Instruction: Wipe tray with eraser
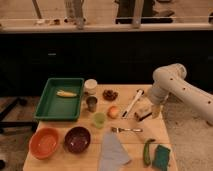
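Tray: the large green rectangular plastic tray (pixel 46 109) sits at the rear left of the table (pixel 152 134), with a small yellow oblong item (pixel 66 93) lying in it.
Eraser: the small tan wooden block eraser (pixel 143 111) lies on the right side, just right of the long white-handled brush (pixel 133 102).
Pincer: the pincer (pixel 155 112) is at the table's right edge, just beside the eraser on its right.
Bowls: the round orange bowl (pixel 44 142) is at the front left, before the tray; the round purple bowl (pixel 77 139) is to its right.
Sponge: the teal-green sponge (pixel 161 156) is in the front right corner.

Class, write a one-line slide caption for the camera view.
Gripper hangs just beside the eraser, with the green tray across the table.
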`<state>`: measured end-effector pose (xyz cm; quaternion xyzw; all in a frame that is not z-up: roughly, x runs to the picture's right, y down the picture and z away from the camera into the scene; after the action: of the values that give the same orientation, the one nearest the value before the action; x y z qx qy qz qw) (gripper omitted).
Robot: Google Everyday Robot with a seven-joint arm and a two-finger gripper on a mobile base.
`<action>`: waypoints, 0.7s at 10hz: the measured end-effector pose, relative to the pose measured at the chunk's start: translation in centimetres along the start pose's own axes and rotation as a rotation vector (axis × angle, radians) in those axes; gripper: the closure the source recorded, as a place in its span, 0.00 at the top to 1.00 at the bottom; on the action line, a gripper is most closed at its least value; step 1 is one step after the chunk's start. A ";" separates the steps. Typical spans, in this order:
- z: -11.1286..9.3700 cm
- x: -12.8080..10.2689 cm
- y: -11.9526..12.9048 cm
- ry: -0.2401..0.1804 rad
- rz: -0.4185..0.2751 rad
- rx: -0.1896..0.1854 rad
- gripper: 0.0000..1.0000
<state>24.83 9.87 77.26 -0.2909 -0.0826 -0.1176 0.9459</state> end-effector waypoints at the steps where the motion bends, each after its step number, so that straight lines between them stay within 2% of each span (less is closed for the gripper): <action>1: 0.0 0.0 0.0 0.000 0.001 0.000 0.80; 5: 0.0 0.0 -0.1 -0.001 -0.003 0.003 0.80; 7: 0.2 1.0 -0.9 0.026 -0.074 0.048 0.80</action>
<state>25.53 9.11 78.13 -0.2631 -0.0840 -0.1543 0.9486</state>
